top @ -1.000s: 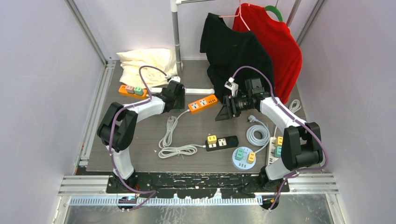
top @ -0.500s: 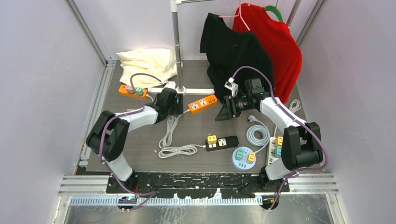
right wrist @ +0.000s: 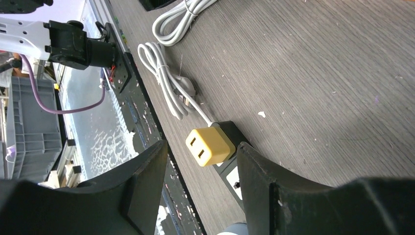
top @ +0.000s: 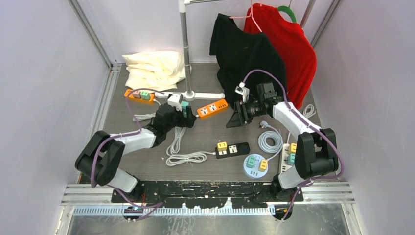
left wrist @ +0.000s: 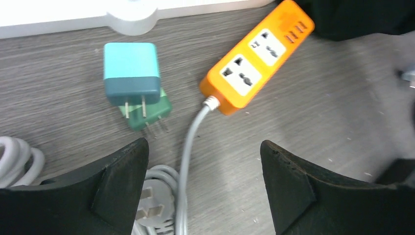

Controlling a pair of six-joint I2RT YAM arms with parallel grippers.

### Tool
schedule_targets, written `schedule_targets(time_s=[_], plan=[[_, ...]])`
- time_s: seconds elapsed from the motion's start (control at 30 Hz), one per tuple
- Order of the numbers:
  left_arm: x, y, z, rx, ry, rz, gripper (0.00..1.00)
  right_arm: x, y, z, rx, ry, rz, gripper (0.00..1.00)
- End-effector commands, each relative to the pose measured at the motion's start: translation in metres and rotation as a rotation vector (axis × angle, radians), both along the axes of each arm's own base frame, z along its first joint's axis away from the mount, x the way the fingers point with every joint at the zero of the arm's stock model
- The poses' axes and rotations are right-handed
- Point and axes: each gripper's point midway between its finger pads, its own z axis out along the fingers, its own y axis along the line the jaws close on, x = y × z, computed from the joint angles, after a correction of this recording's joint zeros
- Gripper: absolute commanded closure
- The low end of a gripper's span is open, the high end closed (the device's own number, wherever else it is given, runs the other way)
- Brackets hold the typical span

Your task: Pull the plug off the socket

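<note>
Plainly, the teal plug (left wrist: 131, 73) lies loose on the table (left wrist: 318, 122), out of any socket. In the left wrist view its long axis runs twelve to six, with its two prongs pointing to six o'clock. A green plug (left wrist: 149, 111) lies touching it at five o'clock, partly under it, prongs also toward six. That makes two loose plugs.

At three o'clock of them, apart, sits the orange power strip (left wrist: 257, 61). Its long axis runs seven to one, both sockets are empty, and a grey cord leaves its seven o'clock end.

The left gripper (left wrist: 204, 147) has its fingers spread wide on nothing. The right gripper (right wrist: 200, 147) is also parted and empty, above one yellow plug (right wrist: 210, 146) seated in the black power strip (top: 241, 148).
</note>
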Motion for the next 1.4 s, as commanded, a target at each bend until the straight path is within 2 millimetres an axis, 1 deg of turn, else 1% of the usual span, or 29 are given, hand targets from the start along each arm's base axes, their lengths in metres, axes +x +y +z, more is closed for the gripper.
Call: schedule_targets(time_s=[0.0,0.1,0.13,0.23,0.27,0.3,0.37,0.43,0.5,0.53,0.57,0.63,0.67,0.7,0.77,0.83,0.9,0.93,1.0,1.03,1.1,1.13,1.27,1.33,1.37], plan=[[-0.008,-0.026,0.063,-0.155,-0.24,-0.152,0.17,0.003,-0.001,0.023,0.019,-0.111,0.025,0.4],[-0.023,-0.033,0.07,-0.204,-0.264,-0.22,0.18,0.001,-0.001,0.022,0.017,-0.127,0.037,0.4],[-0.029,-0.036,0.072,-0.223,-0.262,-0.245,0.19,0.001,-0.001,0.022,0.016,-0.134,0.043,0.4],[-0.051,-0.045,0.086,-0.246,-0.238,-0.316,0.21,-0.004,-0.003,0.022,0.014,-0.166,0.073,0.4],[-0.061,-0.047,0.097,-0.243,-0.254,-0.332,0.21,-0.006,-0.003,0.022,0.013,-0.185,0.087,0.4],[-0.071,-0.047,0.114,-0.238,-0.293,-0.345,0.2,-0.008,-0.003,0.022,0.015,-0.203,0.103,0.4],[-0.091,-0.049,0.132,-0.223,-0.331,-0.385,0.17,-0.013,-0.004,0.024,0.017,-0.248,0.141,0.39],[-0.108,-0.048,0.147,-0.224,-0.346,-0.43,0.16,-0.021,-0.006,0.022,0.014,-0.295,0.188,0.39],[-0.122,-0.047,0.158,-0.239,-0.357,-0.476,0.11,-0.029,-0.009,0.02,0.008,-0.358,0.247,0.38],[-0.127,-0.046,0.162,-0.25,-0.366,-0.495,0.03,-0.034,-0.011,0.019,0.006,-0.397,0.283,0.36],[-0.133,-0.047,0.164,-0.267,-0.369,-0.513,0.0,-0.04,-0.012,0.017,0.004,-0.441,0.325,0.34],[-0.14,-0.047,0.163,-0.312,-0.369,-0.524,0.01,-0.052,-0.016,0.013,0.003,-0.555,0.422,0.26],[-0.143,-0.049,0.168,-0.35,-0.387,-0.532,0.01,-0.059,-0.018,0.011,0.006,-0.602,0.468,0.22],[-0.147,-0.052,0.167,-0.374,-0.376,-0.555,0.01,-0.066,-0.02,0.008,0.008,-0.635,0.508,0.19],[-0.16,-0.063,0.171,-0.427,-0.367,-0.642,0.0,-0.078,-0.024,0.004,0.014,-0.698,0.584,0.13],[-0.173,-0.077,0.167,-0.453,-0.327,-0.738,0.04,-0.085,-0.027,0.0,0.015,-0.733,0.632,0.1],[-0.196,-0.102,0.155,-0.395,-0.349,-0.863,0.05,-0.088,-0.03,-0.006,0.006,-0.743,0.665,0.09],[-0.209,-0.113,0.148,-0.343,-0.394,-0.908,0.04,-0.089,-0.031,-0.01,-0.002,-0.747,0.681,0.09],[-0.228,-0.131,0.133,-0.209,-0.525,-0.97,0.03,-0.09,-0.034,-0.016,-0.02,-0.751,0.704,0.09],[-0.233,-0.137,0.125,-0.124,-0.61,-1.002,0.03,-0.091,-0.036,-0.018,-0.027,-0.751,0.709,0.09],[-0.233,-0.143,0.111,-0.03,-0.685,-1.009,0.03,-0.092,-0.036,-0.019,-0.027,-0.759,0.72,0.08],[-0.229,-0.145,0.104,-0.004,-0.699,-0.999,0.02,-0.093,-0.036,-0.019,-0.025,-0.76,0.721,0.08],[-0.21,-0.153,0.09,0.06,-0.736,-0.942,0.02,-0.094,-0.036,-0.02,-0.023,-0.763,0.729,0.08],[-0.201,-0.16,0.076,0.095,-0.727,-0.93,0.04,-0.094,-0.037,-0.022,-0.023,-0.76,0.732,0.08],[-0.197,-0.163,0.071,0.104,-0.725,-0.925,0.07,-0.094,-0.036,-0.022,-0.022,-0.761,0.734,0.08]])
